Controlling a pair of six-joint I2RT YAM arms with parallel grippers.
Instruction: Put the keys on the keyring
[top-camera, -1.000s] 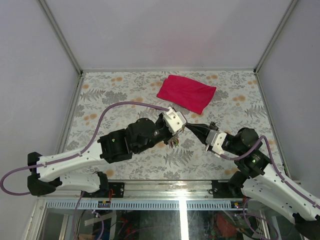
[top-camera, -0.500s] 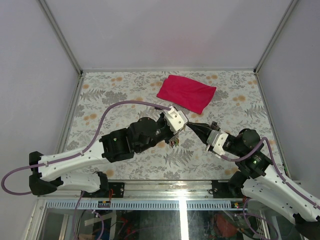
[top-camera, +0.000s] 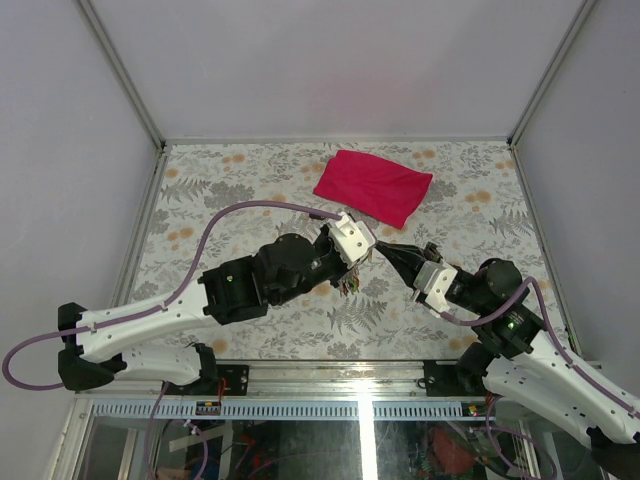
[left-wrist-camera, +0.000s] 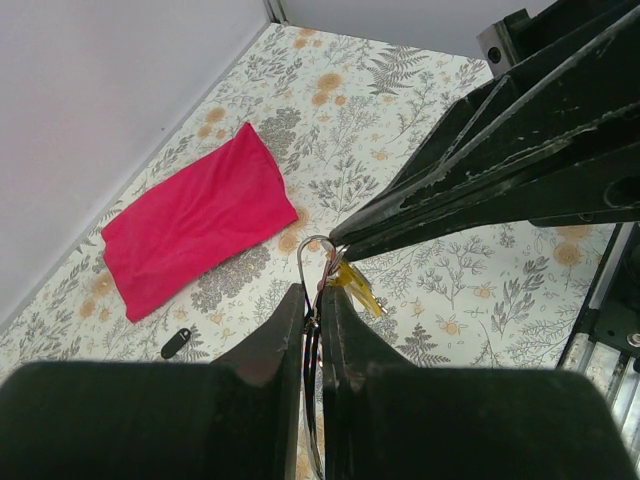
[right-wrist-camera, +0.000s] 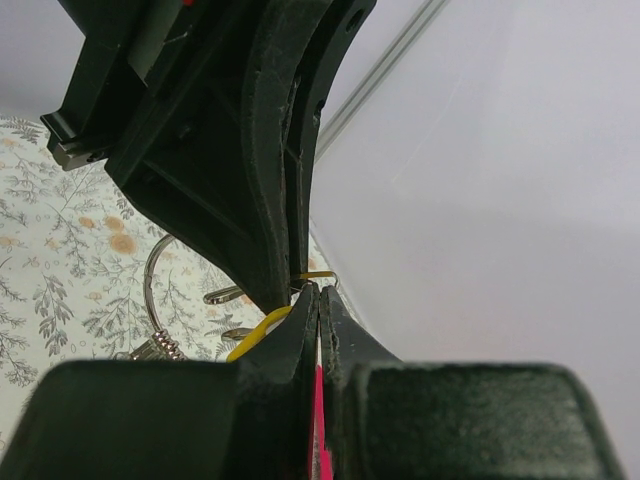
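The left pincer (left-wrist-camera: 313, 300) is clamped on the keyring (left-wrist-camera: 308, 250), above the worktop (top-camera: 230, 180). The right pincer (right-wrist-camera: 318, 295), closed on the yellow key (left-wrist-camera: 357, 287), meets the ring's top. A magenta cloth (top-camera: 372, 186) and a small black thing (left-wrist-camera: 176, 342) lie beyond.

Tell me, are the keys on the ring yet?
Not quite. Done: the left gripper holds the keyring pinched above the table. In hand: the right gripper is shut on the yellow key, its tips right at the ring's top. Left: slipping that key on; I cannot see it threaded. A red sliver shows between that gripper's fingers, just the magenta cloth beyond.
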